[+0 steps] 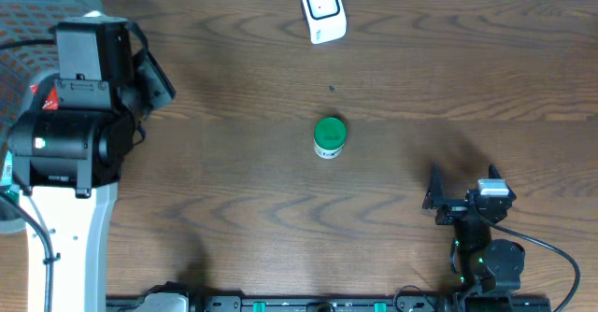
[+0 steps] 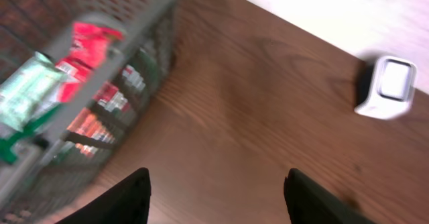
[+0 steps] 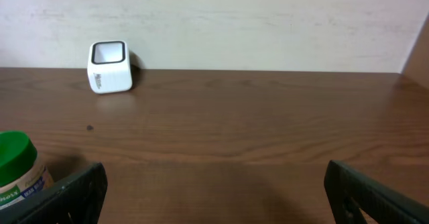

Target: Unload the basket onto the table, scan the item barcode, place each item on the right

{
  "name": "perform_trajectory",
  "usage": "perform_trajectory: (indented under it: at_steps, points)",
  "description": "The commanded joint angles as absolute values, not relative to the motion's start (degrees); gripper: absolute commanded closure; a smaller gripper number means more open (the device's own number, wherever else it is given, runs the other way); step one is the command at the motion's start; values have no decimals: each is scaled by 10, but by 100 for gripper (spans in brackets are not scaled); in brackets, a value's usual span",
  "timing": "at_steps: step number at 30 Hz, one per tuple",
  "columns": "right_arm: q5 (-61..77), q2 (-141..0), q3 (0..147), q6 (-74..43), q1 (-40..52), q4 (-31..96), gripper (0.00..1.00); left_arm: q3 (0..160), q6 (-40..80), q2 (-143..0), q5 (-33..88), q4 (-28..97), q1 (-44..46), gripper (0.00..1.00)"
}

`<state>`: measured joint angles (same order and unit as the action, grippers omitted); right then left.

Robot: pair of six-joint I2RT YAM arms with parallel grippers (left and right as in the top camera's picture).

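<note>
- Left gripper: jaws apart, a wide gap between the two dark fingers. Nothing is held and nothing is touched; only bare wood shows between them. It hangs above the table's far left part, beside the basket.
- Right gripper: jaws spread to their full width, holding nothing, clear of every item. It sits low at the near right of the table, fingers pointing toward the far edge.
- Jar: small container with a green lid and a pale printed label, standing alone at about the middle of the table. Upright, long axis vertical, lid up toward the overhead camera. From the right wrist view it appears at the left edge, just beyond the left finger and partly cut off by the frame. The label print is too small to read, and whether a barcode faces any camera cannot be told.
- Barcode scanner: white box with a dark-framed window, at the far edge of the table, well apart from the jar and roughly in line with it.
- Basket: grey perforated walls, at the far left corner, holding red and green packets; the view is blurred.
</note>
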<state>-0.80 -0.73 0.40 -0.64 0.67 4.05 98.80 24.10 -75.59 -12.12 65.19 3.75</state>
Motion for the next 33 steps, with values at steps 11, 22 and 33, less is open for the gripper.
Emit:
perform_trajectory:
  at_steps: [11,22,33]
  points:
    - [-5,-6,3,-12,7,43,1,995,242,-757,-141,599,-197,21]
    - [-5,-6,3,-12,7,43,1,995,242,-881,74,608,-372,20]
    - [-5,-6,3,-12,7,43,1,994,190,-1049,127,662,-398,20]
